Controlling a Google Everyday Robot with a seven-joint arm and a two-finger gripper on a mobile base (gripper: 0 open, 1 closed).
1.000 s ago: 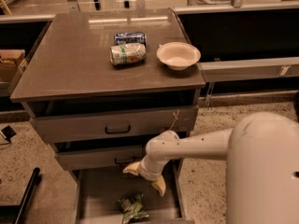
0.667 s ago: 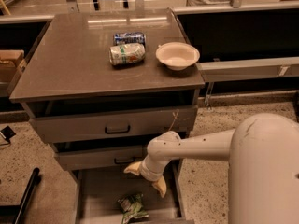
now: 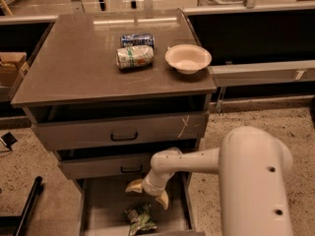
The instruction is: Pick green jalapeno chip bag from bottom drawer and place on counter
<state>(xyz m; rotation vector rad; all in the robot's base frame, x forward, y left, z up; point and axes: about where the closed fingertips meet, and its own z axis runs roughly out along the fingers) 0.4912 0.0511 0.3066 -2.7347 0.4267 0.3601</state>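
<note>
Starting with the flat, slightly glossy brown-grey counter (image 3: 78,68) atop the grey drawer cabinet: found it just as it was a second earlier. It carried the same shallow white bowl (image 3: 188,58), green-and-white can (image 3: 135,56) and blue can (image 3: 138,39) toward its far edge, and no chip bag as yet. Found the lowest, deepest grey metal bottom drawer (image 3: 103,200) still pulled out beneath the two shallower drawers with black handles.

Saw only a small change in the thick white robot arm (image 3: 202,161): had swung its bent wrist slightly leftward and downward, deeper into the mouth of the open drawer. Saw the two-finger gripper (image 3: 146,196) carried with it, lowered to hang over the drawer floor just under the front of the middle drawer. Found its tan fingers (image 3: 133,186) spread wide and pinching nothing, one tip pointing left, the other down to the right.

Found the small crumpled dark green jalapeno chip bag (image 3: 139,219) with light patches unmoved on the drawer floor near the front. Sat just below the gripper in the view, apart from both fingertips.

Judged from this: a descent under way, approach nearly done, grasp not begun. Probably needed next a short further drop to straddle the bag before closing, then the lift to the counter.
</note>
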